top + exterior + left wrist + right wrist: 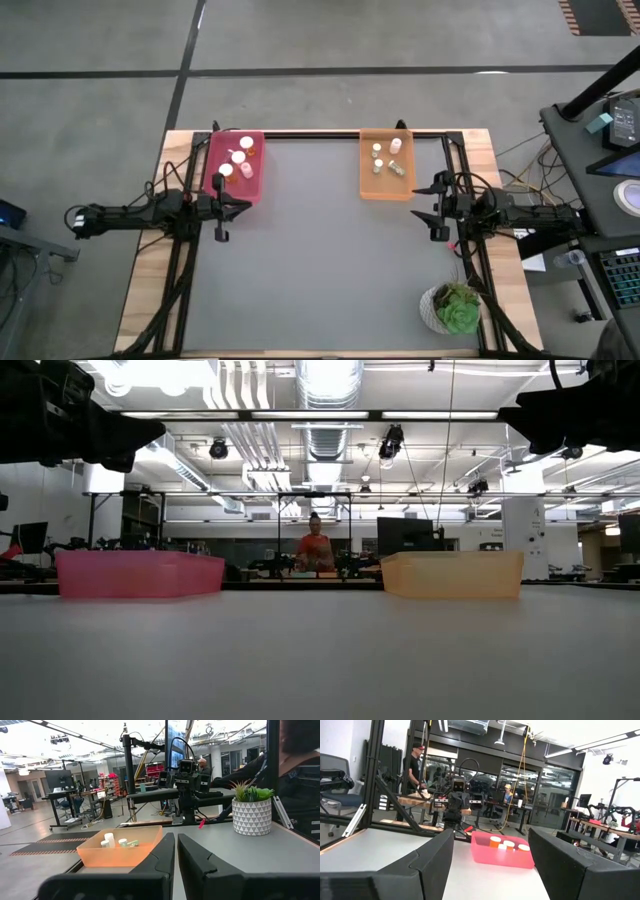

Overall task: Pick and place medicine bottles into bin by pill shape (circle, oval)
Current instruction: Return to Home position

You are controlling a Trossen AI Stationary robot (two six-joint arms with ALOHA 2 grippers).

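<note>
Several small white-capped medicine bottles stand in the pink bin at the table's far left, and several more bottles lie or stand in the orange bin at the far right. My left gripper hovers at the left edge, just on the near side of the pink bin, shut and empty. My right gripper hovers at the right edge, beside the orange bin, open and empty. In the left wrist view the orange bin shows with bottles; in the right wrist view the pink bin shows.
A green plant in a white patterned pot stands at the table's near right corner. The grey mat lies between the two arms. People show in the room beyond the table.
</note>
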